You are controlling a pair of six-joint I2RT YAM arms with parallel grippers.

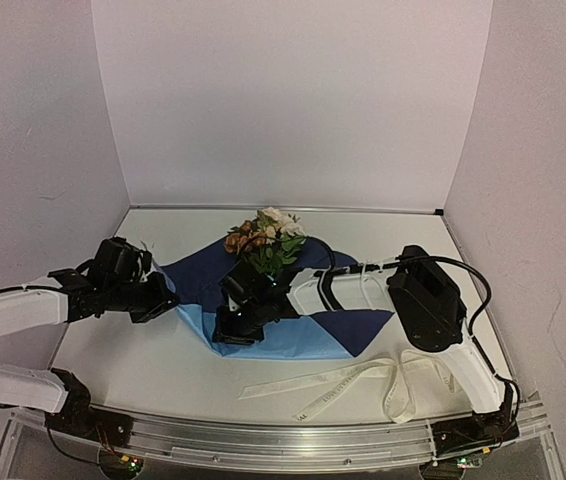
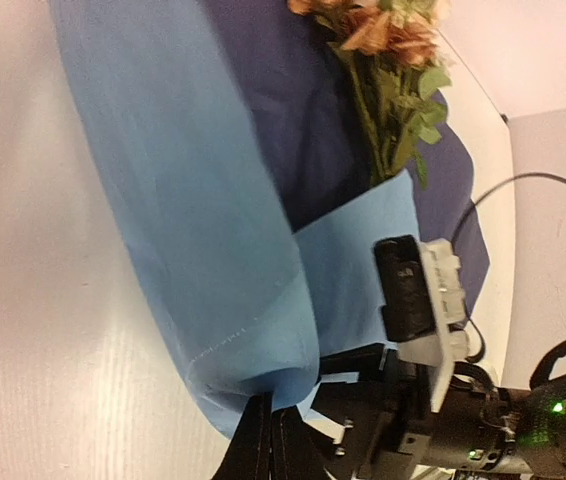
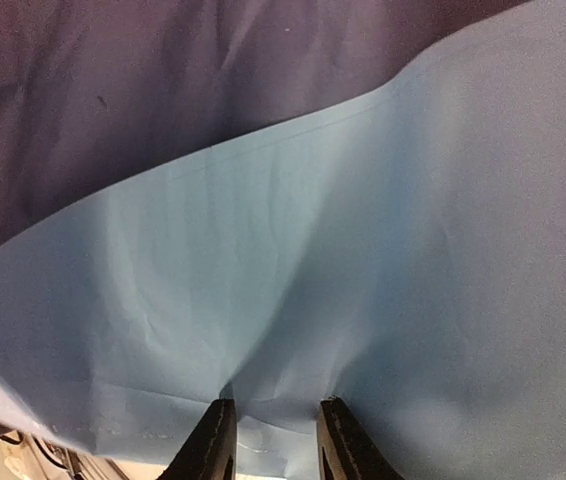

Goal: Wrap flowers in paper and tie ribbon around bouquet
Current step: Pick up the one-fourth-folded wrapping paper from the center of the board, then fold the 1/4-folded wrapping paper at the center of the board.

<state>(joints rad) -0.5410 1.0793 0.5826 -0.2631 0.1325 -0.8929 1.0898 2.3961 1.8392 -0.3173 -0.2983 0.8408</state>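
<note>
Two arms reach in over the paper (image 1: 298,338), which lies spread and partly folded across the middle of the table (image 1: 133,370); the sheet shows both faces, a dark navy upper side around the flowers and a light-blue underside turned up along the near edge and the left corner; the light-blue part carries soft creases and a faint stitched-looking line close to its border.

The flowers (image 1: 266,238) lie on the far part of the sheet, their cream, peach and rust heads pointing towards the back wall, with green leaves below them and thin green stems running down under a light-blue flap; the left wrist view shows that flap covering the stem ends.

The left gripper (image 1: 168,300) is at the sheet's left corner, its jaws closed tight on the light-blue fold, which bunches and curves down into them in the left wrist view (image 2: 271,415).

The right gripper (image 1: 235,325) sits low over the near light-blue band, just in front of the stems; its jaws stand a narrow way apart (image 3: 273,412), and a crease in the sheet runs up from between the tips; I cannot tell whether they grip it.

The ribbon (image 1: 343,378), cream-white and flat, lies loose on the table near the right arm's base, looping once at its right end, apart from the sheet.
</note>
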